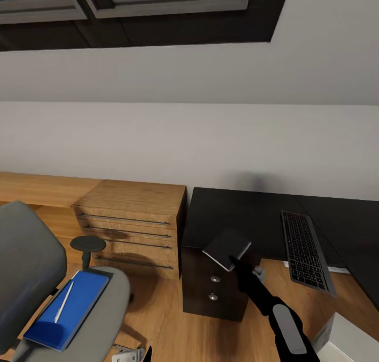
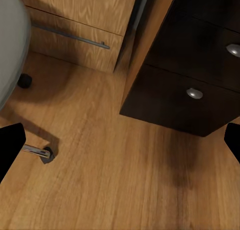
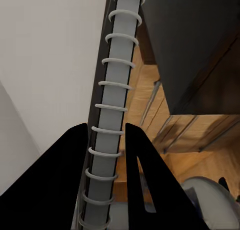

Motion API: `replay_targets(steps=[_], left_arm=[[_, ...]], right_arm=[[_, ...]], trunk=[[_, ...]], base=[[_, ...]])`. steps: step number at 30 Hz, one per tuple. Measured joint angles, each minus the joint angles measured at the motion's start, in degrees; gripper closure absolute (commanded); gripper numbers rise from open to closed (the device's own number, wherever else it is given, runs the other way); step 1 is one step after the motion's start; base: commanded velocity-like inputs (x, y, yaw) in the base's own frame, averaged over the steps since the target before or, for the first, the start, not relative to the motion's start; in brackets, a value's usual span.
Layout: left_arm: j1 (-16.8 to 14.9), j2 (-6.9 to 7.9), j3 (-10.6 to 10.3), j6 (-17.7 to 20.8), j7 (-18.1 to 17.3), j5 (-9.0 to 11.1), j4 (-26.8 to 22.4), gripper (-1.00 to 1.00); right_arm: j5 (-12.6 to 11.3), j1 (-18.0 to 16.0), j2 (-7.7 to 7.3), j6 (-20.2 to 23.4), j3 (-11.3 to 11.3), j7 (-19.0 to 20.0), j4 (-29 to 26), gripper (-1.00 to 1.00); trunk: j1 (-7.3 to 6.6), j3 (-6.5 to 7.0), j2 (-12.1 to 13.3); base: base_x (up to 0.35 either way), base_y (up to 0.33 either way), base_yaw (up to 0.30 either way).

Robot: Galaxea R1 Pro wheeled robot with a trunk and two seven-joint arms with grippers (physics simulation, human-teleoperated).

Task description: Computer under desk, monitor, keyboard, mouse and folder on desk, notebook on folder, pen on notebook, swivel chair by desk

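The right hand (image 1: 238, 261) is clamped on the dark grey notebook (image 1: 227, 249), holding it tilted above the front left corner of the glossy black worktop (image 1: 237, 214), over its drawer unit (image 1: 213, 291). In the right wrist view the fingers (image 3: 137, 160) pinch the notebook's wire-bound spine (image 3: 112, 97). The keyboard (image 1: 306, 251) lies on the worktop to the right. The blue folder (image 1: 71, 309) rests on the swivel chair (image 1: 31, 278) seat with the pen (image 1: 64, 301) on it. The left hand (image 2: 120, 145) hangs spread open above the wood floor (image 2: 115, 180).
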Motion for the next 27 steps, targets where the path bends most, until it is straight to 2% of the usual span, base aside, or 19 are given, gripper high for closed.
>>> replay_targets(steps=[2, 7, 11, 18, 27], left_arm=[[0.0, 0.0, 0.0, 0.0, 0.0, 0.0, 0.0, -1.0], [0.0, 0.0, 0.0, 0.0, 0.0, 0.0, 0.0, -1.0], [0.0, 0.0, 0.0, 0.0, 0.0, 0.0, 0.0, -1.0], [0.0, 0.0, 0.0, 0.0, 0.0, 0.1, 0.0, -1.0], [0.0, 0.0, 0.0, 0.0, 0.1, 0.0, 0.0, -1.0]], right_arm=[[-1.1, 0.0, 0.02, 0.0, 0.1, 0.0, 0.7, 1.0], [-2.0, 0.0, -0.04, -0.1, 0.1, 0.0, 1.6, 1.0], [-2.1, 0.0, -0.05, -0.3, 0.2, 0.0, 2.5, 1.0], [-2.3, 0.0, 0.39, -0.4, 0.1, -0.1, 3.9, 1.0], [-2.3, 0.0, 0.52, -0.5, 0.0, 0.1, 3.9, 1.0]], trunk=[[0.0, 0.0, 0.0], [0.0, 0.0, 0.0], [0.0, 0.0, 0.0], [-0.02, 0.0, 0.0], [-0.02, 0.0, 0.0]], base=[[0.0, 0.0, 0.0], [0.0, 0.0, 0.0], [0.017, 0.0, 0.0], [0.224, 0.031, 0.0], [0.123, 0.004, 0.0]])
